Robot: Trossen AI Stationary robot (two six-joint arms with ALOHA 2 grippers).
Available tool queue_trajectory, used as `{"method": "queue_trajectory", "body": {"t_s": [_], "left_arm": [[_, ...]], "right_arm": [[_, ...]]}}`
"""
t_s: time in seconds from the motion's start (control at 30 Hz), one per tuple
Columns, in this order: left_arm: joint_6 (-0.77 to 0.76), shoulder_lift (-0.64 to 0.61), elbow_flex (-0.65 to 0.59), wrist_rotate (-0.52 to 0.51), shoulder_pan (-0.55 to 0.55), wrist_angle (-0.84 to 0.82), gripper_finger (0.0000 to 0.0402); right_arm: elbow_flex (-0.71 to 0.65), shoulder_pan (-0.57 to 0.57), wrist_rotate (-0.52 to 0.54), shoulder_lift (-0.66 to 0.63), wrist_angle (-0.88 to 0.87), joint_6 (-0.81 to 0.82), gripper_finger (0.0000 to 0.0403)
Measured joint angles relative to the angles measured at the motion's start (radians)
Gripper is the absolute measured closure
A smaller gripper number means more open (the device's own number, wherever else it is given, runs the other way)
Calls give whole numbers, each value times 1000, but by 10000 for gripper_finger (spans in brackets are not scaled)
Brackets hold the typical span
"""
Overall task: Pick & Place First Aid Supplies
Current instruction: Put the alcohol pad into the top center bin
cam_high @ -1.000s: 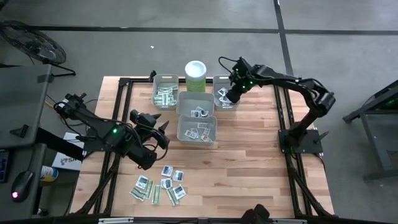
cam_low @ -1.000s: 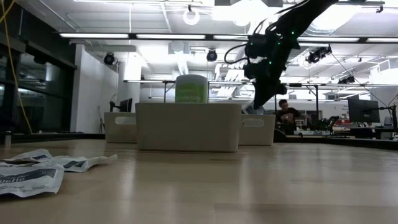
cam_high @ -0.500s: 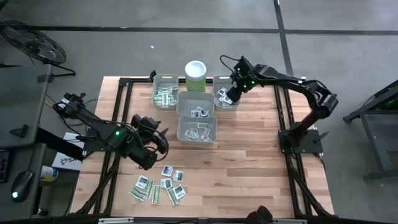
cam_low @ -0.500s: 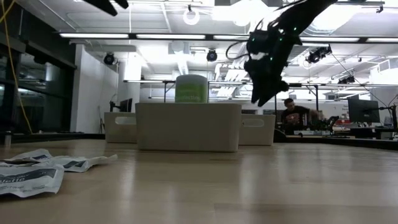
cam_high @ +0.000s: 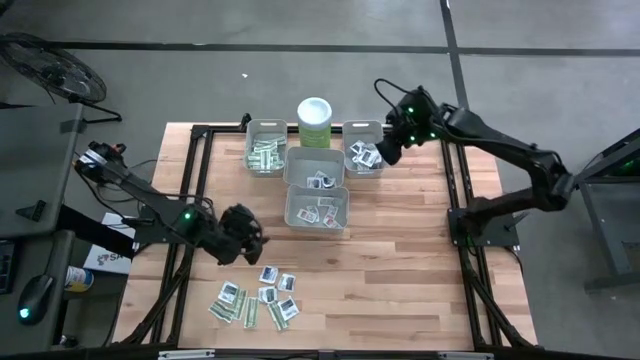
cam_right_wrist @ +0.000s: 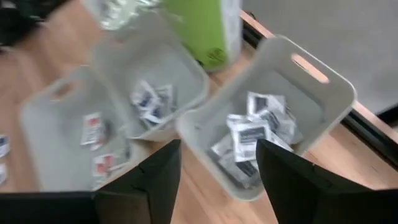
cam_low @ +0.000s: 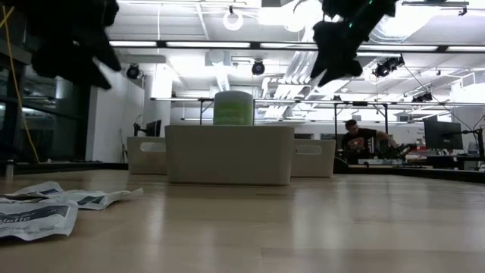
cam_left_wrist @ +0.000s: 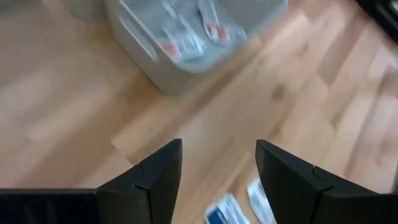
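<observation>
Pale wooden planks make up the desk [cam_high: 400, 260] we look down on. Near its front edge lies a loose scatter of small flat paper packets [cam_high: 258, 297], narrow green-white strips and white squares with dark print. More of them fill four grey rectangular plastic bins [cam_high: 317, 208] clustered at the back, beside a tall pale green canister with a white lid [cam_high: 314, 122]. We see the left gripper [cam_high: 243, 228] hanging between the front bin and the loose packets, its jaws wide apart and holding nothing. The right gripper [cam_high: 388, 146] hangs by the back right bin [cam_right_wrist: 323, 93], jaws likewise spread and empty.
</observation>
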Motion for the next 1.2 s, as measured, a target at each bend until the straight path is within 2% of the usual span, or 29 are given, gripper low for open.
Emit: {"method": "queue_trajectory", "body": {"t_s": [0.07, 0.17, 0.47, 0.67, 0.9, 1.2], "left_arm": [[13, 7, -48, 37, 0, 71, 199], [24, 52, -84, 89, 0, 81, 199], [26, 197, -85, 178, 1, 86, 199], [-75, 275, -85, 294, 1, 116, 199], [-199, 326, -85, 370, 1, 131, 199], [-184, 349, -119, 406, 0, 231, 199]], "right_arm": [[0, 39, 0, -32, 0, 0, 201], [0, 104, 0, -71, -3, 20, 202], [0, 351, 56, -108, -1, 170, 203], [0, 512, 187, -106, 2, 257, 202], [0, 609, 288, -106, 11, 364, 202], [0, 677, 369, -106, 26, 448, 202]]}}
